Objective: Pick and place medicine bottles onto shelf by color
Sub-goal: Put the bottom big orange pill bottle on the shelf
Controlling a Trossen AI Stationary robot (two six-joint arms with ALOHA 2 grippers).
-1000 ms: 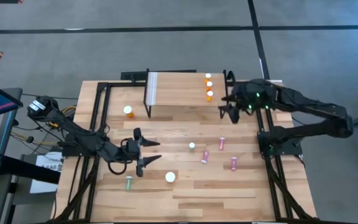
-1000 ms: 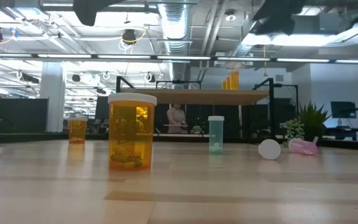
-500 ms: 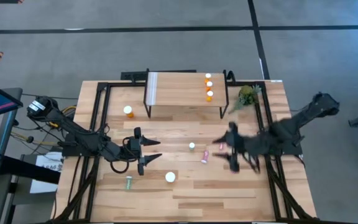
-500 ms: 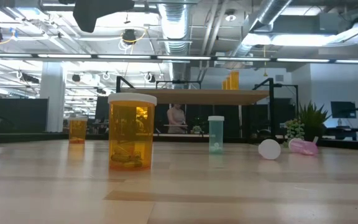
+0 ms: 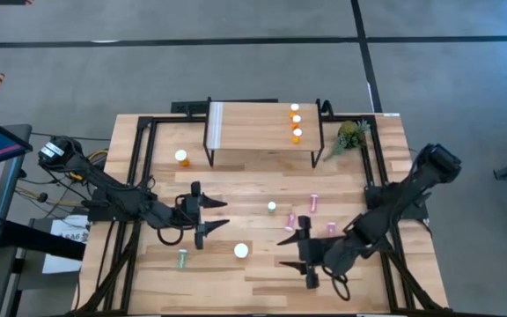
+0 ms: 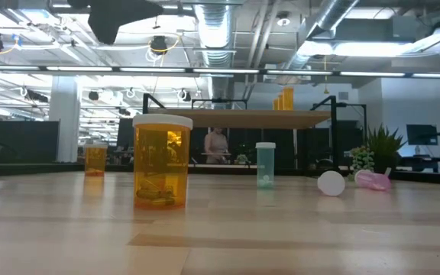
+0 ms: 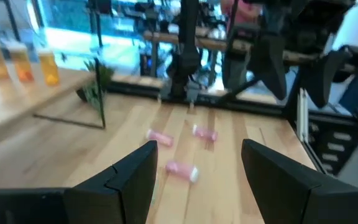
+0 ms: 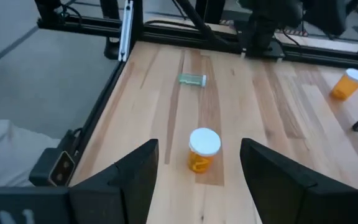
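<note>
Three orange bottles (image 5: 296,121) stand in a row at one end of the shelf (image 5: 253,128) — the rest of the plank is bare, so the sorting is judged barely begun. Left on the surface (image 5: 262,282) are a large orange bottle (image 5: 241,250), a second orange bottle (image 5: 181,158) standing beside the shelf's other end, an upright green bottle (image 5: 272,207), a green bottle on its side (image 5: 182,259), and three pink bottles (image 5: 312,203) lying down near the middle.

The right gripper (image 5: 294,250) hangs well above the front of the surface, fingers spread wide and empty, facing the large orange bottle just beside it. The left gripper (image 5: 209,214) waits nearby, also wide open with nothing held.

The right wrist view puts the large orange bottle straight ahead between its fingers, apart from them — something the overhead view only hints at. The low view also shows that this bottle stands upright with something inside it. The left wrist view looks across at the three pink bottles and the plant (image 5: 350,134).
</note>
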